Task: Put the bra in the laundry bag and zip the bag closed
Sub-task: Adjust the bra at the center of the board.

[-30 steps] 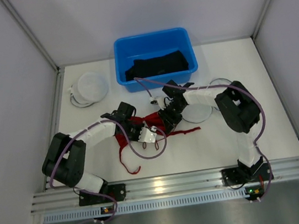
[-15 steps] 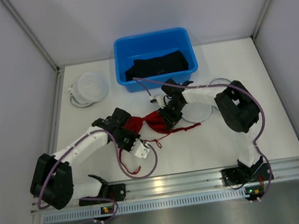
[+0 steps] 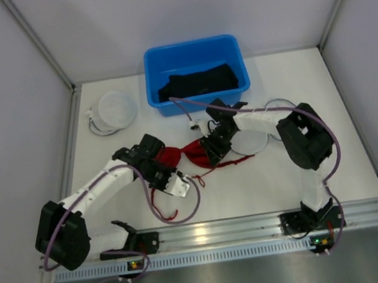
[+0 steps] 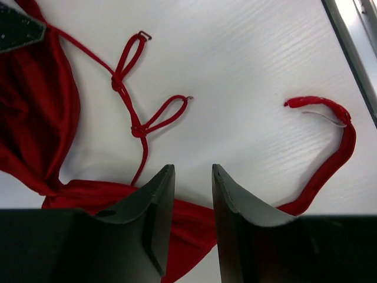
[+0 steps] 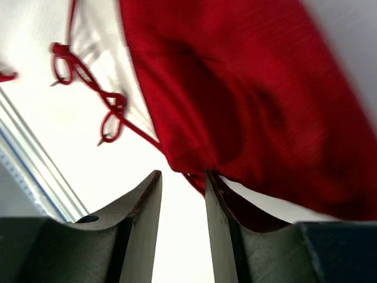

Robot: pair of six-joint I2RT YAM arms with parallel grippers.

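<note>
Two arms rise from the rail (image 3: 216, 233) at the bench's (image 3: 272, 179) near edge. The left arm (image 3: 103, 182) folds its elbow out to the left, then runs its forearm right and away to mid-bench, with the wrist bent back toward the rail. The left tool (image 4: 192, 171) points down at the bench with its jaws a narrow gap apart and nothing between them. The bra's red band passes just under its fingers, a strap (image 4: 336, 147) curls off to one side, and thin ties (image 4: 126, 88) lie ahead.

The bra (image 3: 192, 152) lies spread on the bench between the two tools.

The right arm (image 3: 305, 143) goes straight up from its base to a high elbow, and its forearm reaches left. The right tool (image 5: 182, 174) is also slightly parted. A cup's edge sits right at its fingertips, but bare bench shows through the gap.

A round white bag (image 3: 115, 109) lies at far left, well apart from the bra. A second bag (image 3: 253, 143) lies half under the right forearm. Farthest back stands a blue bin (image 3: 190, 45) holding dark clothes (image 3: 202, 82).
</note>
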